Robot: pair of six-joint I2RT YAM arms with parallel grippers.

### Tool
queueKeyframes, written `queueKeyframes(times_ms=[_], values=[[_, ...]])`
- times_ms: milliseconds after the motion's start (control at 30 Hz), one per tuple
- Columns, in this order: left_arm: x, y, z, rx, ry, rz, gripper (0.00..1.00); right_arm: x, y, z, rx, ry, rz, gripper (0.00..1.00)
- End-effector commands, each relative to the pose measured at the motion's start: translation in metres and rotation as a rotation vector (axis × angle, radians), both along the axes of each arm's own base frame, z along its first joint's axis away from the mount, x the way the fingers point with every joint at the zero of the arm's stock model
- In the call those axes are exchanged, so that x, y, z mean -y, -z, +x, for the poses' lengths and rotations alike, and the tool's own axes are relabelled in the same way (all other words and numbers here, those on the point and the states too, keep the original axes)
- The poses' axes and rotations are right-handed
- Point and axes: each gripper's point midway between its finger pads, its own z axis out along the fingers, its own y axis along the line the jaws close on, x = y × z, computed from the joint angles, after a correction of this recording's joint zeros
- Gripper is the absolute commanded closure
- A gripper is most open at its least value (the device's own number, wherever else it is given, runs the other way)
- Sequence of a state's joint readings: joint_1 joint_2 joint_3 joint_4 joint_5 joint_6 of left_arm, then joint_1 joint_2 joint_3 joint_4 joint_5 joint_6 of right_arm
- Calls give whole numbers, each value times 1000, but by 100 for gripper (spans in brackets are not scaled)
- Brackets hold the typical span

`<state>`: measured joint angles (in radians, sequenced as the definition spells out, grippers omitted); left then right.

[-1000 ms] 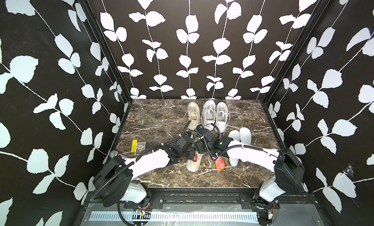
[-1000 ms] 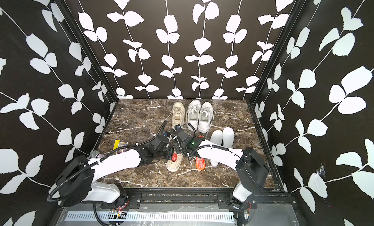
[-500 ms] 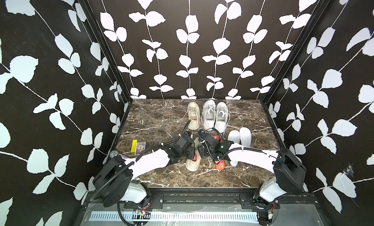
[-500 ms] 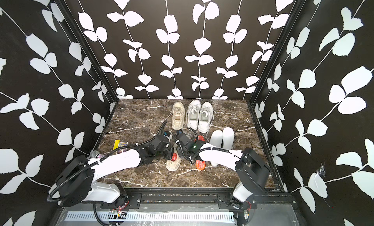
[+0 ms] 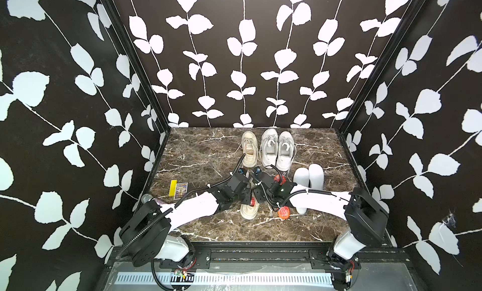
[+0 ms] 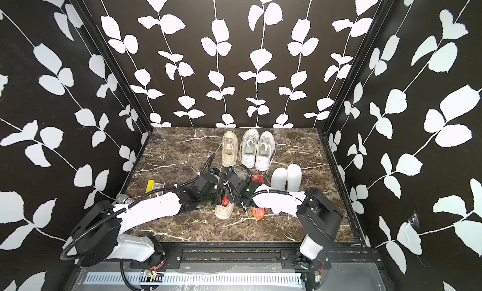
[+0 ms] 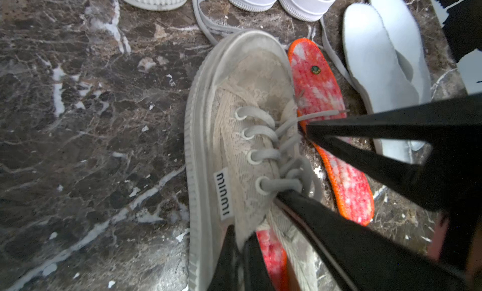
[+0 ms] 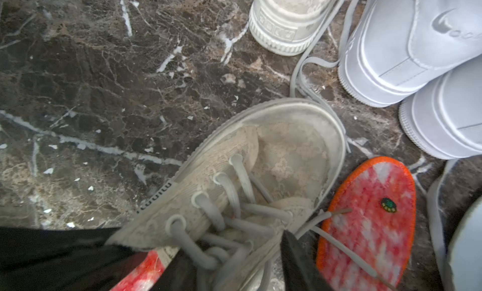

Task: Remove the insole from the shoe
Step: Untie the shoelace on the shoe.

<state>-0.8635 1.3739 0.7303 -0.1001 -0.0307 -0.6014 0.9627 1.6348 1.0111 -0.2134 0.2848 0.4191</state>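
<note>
In both top views: beige lace sneaker [image 5: 247, 212] half hidden under both wrists, red insole [image 5: 251, 201] showing in its mouth.
Left wrist: left gripper [image 7: 240, 235] pinched tight on the sneaker's side wall, insole just beside the jaws.
Right wrist: right gripper [image 8: 234, 250] half-parted astride the opposite wall, loose red insole [image 8: 370, 224] outside.

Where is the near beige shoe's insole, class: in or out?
In. The insole shows red inside the opening of the shoe, behind the laces. A second insole lies out beside the shoe.
</note>
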Motion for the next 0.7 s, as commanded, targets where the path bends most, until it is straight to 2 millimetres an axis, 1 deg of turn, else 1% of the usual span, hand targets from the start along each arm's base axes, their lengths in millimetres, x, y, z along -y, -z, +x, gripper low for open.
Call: queueKeyframes(times_ms=[0, 33, 100, 167, 233, 333, 433, 467, 533, 600, 667], values=[[9, -27, 5, 69, 7, -84, 100, 9, -18, 16, 101, 83, 12, 58], [9, -26, 5, 68, 8, -83, 100, 9, -18, 17, 107, 89, 19, 60], [8, -25, 4, 64, 8, -81, 100, 10, -35, 19, 139, 111, 64, 62], [8, -24, 4, 62, 7, -81, 100, 9, -41, 21, 151, 124, 88, 62], [8, -23, 3, 62, 9, -84, 100, 8, -42, 23, 152, 129, 101, 62], [10, -24, 3, 62, 17, -90, 100, 7, -39, 27, 141, 149, 94, 62], [12, -25, 2, 60, 23, -97, 100, 4, -39, 29, 136, 153, 129, 62], [12, -25, 2, 61, 25, -101, 100, 2, -32, 30, 126, 152, 120, 62], [13, -27, 2, 65, 27, -106, 100, 0, -24, 32, 107, 151, 108, 62], [12, -27, 2, 66, 28, -103, 100, -2, -20, 31, 86, 144, 111, 62], [11, -27, 2, 67, 25, -94, 100, -5, -22, 27, 76, 121, 138, 60]])
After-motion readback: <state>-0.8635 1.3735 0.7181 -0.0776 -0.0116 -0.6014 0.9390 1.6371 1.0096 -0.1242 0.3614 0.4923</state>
